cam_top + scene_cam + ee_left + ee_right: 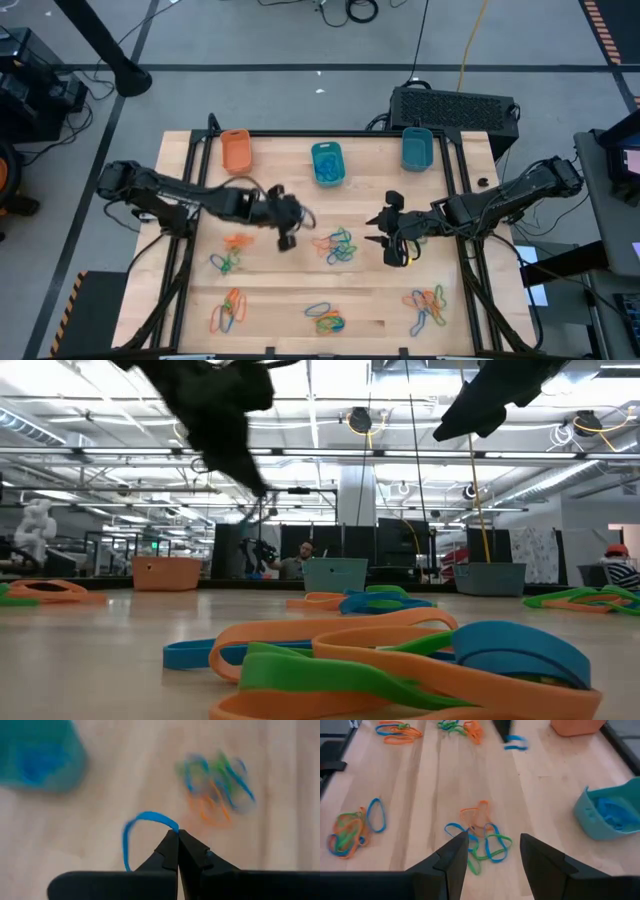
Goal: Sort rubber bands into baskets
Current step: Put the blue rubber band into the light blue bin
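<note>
My left gripper (pixel 178 836) is shut on a blue rubber band (pixel 137 827) above the table's middle (pixel 290 232); the right wrist view shows that band (pixel 516 743) below its dark fingers. My right gripper (pixel 492 851) hangs open above a mixed pile of rubber bands (pixel 481 840), touching nothing. At the far edge stand an orange basket (pixel 236 150) and two teal baskets (pixel 327 163) (pixel 416 148). The middle one (pixel 40 755) holds blue bands. My left gripper pinches one spot of the blue band's loop (pixel 172 826) between the free ends of its two fingers. The fingers slant downward. The rest of the loop (pixel 126 845) curves out to one side of the fingers, lifted clear of the table.
More piles of orange, blue and green bands lie at the left (pixel 228 262), near left (pixel 230 310), near middle (pixel 325 318) and near right (pixel 425 305). The left pile lies left of my left gripper. A black box (pixel 452 105) stands behind the far edge.
</note>
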### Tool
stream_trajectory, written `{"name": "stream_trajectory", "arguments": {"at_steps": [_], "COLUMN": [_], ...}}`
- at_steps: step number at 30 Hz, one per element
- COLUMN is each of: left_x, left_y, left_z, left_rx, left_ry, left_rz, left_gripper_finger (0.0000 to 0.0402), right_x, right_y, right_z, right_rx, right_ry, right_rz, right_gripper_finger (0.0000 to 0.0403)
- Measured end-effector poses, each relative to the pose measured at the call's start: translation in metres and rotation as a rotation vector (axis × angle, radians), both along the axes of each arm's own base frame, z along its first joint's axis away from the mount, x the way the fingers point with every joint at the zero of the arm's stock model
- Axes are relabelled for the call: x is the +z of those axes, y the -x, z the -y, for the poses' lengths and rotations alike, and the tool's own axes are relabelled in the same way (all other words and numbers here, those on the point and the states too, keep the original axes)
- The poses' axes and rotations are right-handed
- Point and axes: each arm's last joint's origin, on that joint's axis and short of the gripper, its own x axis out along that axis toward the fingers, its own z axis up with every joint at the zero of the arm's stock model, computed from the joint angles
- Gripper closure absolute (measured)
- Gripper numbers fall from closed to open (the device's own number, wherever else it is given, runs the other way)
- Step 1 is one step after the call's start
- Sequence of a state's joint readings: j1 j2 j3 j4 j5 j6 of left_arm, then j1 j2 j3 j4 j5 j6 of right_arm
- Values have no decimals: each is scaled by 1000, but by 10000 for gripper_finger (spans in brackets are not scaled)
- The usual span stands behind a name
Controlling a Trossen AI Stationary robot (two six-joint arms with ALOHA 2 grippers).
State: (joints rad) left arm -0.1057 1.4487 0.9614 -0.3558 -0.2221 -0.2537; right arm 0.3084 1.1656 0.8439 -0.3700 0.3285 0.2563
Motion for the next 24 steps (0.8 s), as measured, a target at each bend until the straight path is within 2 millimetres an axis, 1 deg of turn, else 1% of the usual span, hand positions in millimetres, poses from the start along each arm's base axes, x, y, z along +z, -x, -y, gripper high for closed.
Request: {"name": "stream_trajectory", "arguments": {"at_steps": [2,4,6,10,13,17,21,24], "left_x": [2,2,7,13,14,4,-15,-21], "left_y": [-6,-9,-14,-16,-18,-24,-30,-34], "left_z": [-16,-31,-47,-80,-103,-127,-146,-158], "left_rx": [28,58,90,172,200,199,216,227], "left_ry": [-20,-41,-64,-76,-50,10,59,82], "left_rz": [44,65,133,224,278,322,320,357], "left_gripper_finger": [400,400,400,400,400,400,400,400], "right_x": [0,1,2,3,4,4,4,4], "right_y": [0,0,0,0,1,0,0,0], "right_z": [1,4,8,13,17,20,23,25], "right_rx": [-29,-92,-158,-260,-325,-357,-361,-370], "right_ry": [43,96,160,267,314,330,328,329], "right_rz": [7,21,33,52,62,64,56,54], "right_gripper_finger": [232,232,232,232,232,232,232,232]}}
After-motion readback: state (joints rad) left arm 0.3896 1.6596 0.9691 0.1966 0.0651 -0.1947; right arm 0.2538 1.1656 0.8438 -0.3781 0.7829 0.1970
